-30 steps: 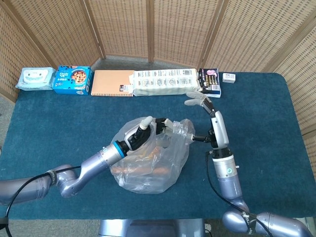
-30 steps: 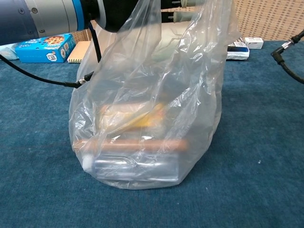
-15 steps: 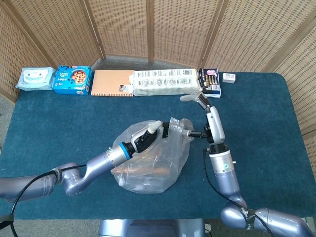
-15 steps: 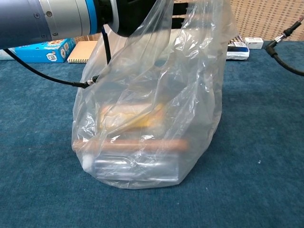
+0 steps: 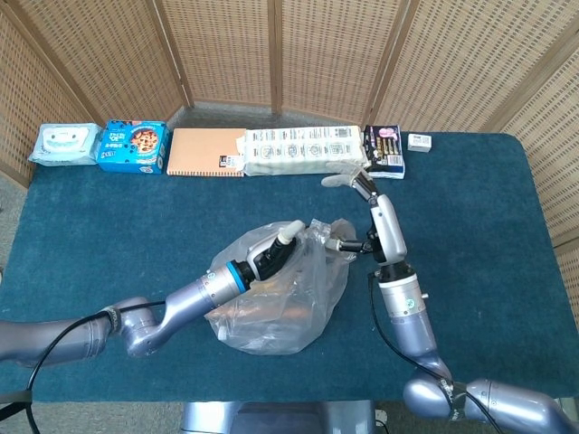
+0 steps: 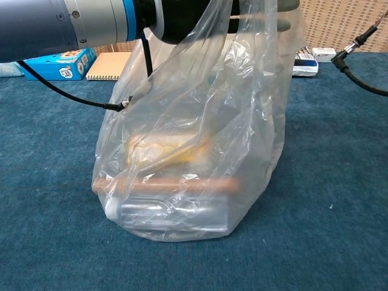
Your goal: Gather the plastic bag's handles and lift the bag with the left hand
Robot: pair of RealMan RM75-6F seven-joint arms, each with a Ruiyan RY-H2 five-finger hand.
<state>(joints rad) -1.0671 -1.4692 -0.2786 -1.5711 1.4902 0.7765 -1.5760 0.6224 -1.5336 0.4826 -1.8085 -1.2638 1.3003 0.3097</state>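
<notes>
The clear plastic bag [image 5: 271,303] stands on the blue table with several items inside, and the chest view shows it close up [image 6: 200,151]. My left hand [image 5: 276,250] comes in from the lower left. It reaches its open fingers into the handles [image 5: 317,237] at the bag's top, seen dark through the plastic in the chest view [image 6: 188,12]. The plastic runs taut up to it while the bag's base rests on the cloth. Just right of the bag my right hand [image 5: 375,221] is upright, fingers [image 5: 346,181] stretched away. Only its thumb touches the handle plastic.
Along the far edge lie a wipes pack [image 5: 61,145], a blue cookie box [image 5: 133,146], an orange notebook [image 5: 206,152], a white packet [image 5: 303,150], a dark box [image 5: 384,150] and a small white box [image 5: 419,140]. A black cable [image 6: 361,42] hangs at the chest view's right.
My left hand has pushed further right into the handles. My right hand has shifted slightly left toward the bag.
</notes>
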